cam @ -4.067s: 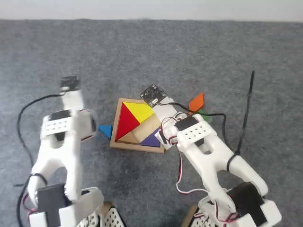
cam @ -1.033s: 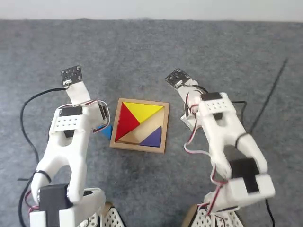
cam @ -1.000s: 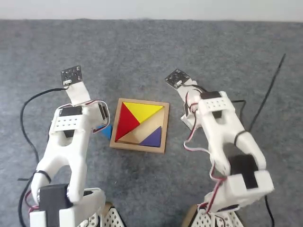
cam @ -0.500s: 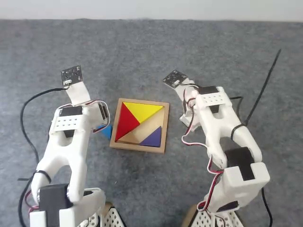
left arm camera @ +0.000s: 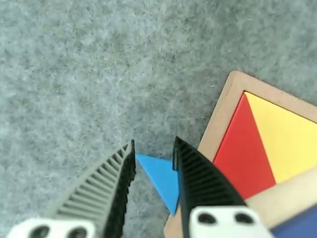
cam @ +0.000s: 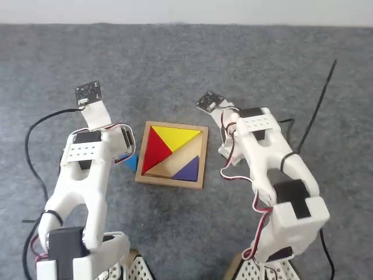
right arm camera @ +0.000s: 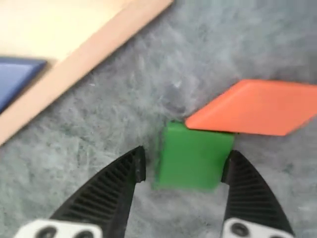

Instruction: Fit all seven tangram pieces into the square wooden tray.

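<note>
Right gripper [right arm camera: 185,158] has swung off the tray [cam: 169,181] and now hangs spread astride the green square [right arm camera: 192,156], which touches the orange piece [right arm camera: 252,106] on the carpet near the tray, so a grab looks next; left gripper [left arm camera: 154,146] stays spread over the blue triangle [left arm camera: 161,176].

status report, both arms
Left gripper open over blue triangle, beside tray. Right gripper open around green square. Orange parallelogram touching the square.
</note>
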`<state>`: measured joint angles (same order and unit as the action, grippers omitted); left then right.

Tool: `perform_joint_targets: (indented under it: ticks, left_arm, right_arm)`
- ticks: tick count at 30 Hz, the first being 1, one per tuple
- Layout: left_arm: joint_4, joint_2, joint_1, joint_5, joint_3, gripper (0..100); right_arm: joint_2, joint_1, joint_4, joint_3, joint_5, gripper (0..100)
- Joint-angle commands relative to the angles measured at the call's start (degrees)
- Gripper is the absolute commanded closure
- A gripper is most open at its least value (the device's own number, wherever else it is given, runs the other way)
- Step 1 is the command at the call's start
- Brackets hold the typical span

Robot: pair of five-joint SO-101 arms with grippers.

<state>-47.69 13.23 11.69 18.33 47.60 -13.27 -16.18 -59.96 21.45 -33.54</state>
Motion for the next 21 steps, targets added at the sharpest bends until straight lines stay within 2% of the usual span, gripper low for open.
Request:
perform_joint_targets:
  ticks: [1,7,14,21]
  left_arm:
    - [0.1,2.4,-0.3,-0.5,-0.5,87]
    - [0.1,2.4,-0.2,-0.5,-0.5,87]
    - [0.1,2.4,-0.2,-0.5,-0.6,87]
    - [0.1,2.4,-0.1,-0.5,-0.6,87]
  right_arm:
    - [-1.9,0.4,-2.0,-3.5,-0.4,74.1]
    - [-6.7,2.9,-6.5,-10.2,-0.2,75.1]
    - [-7.4,3.0,-6.8,-11.3,-0.2,94.7]
    - [-5.0,4.6,-10.2,-14.2,2.0,95.9]
